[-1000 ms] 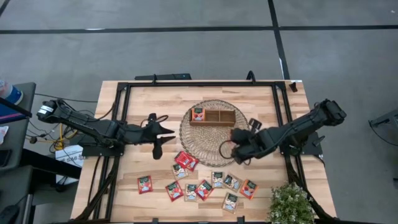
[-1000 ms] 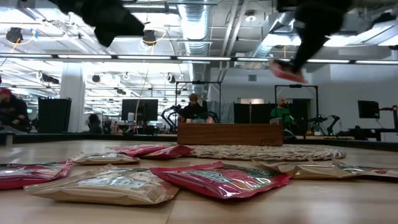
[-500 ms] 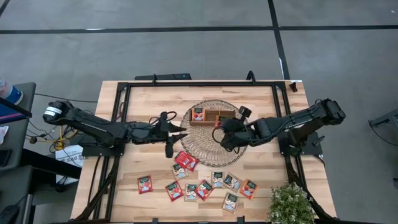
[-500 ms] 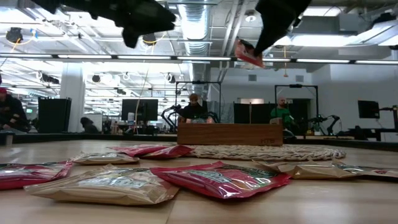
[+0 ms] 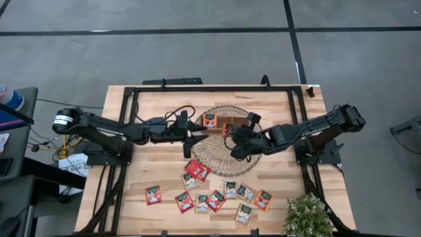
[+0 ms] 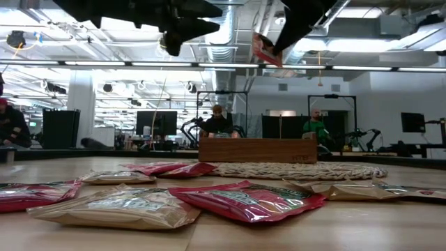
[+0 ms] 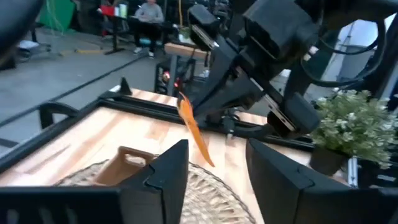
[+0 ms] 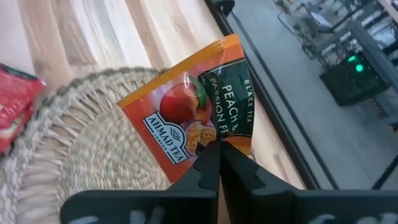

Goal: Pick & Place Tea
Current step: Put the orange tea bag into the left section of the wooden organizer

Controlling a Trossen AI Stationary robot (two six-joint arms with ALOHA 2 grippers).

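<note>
Overhead, the wooden table fills the middle of the floor, with a dark frame around its edge. Near its centre lies the round wicker mat, and on the far part of that mat sits the brown wooden tray, with one red sachet lying in its left compartment. A small potted plant stands at the near right corner.

Both arms reach in over the mat. The right gripper hangs in the air above the tray's middle, its jaws pinched tight on the edge of an orange peach tea sachet, which dangles tilted well clear of the tray. The left gripper hovers just beside the tray's left end, its fingers standing apart with nothing between them, pointed toward the held sachet.

The rest of the tea lies scattered on the bare wood nearer the front edge: red and pale packets, some overlapping, one red packet apart to the left. A red pair sits just at the mat's near rim.

Beyond the table, people sit at desks.
</note>
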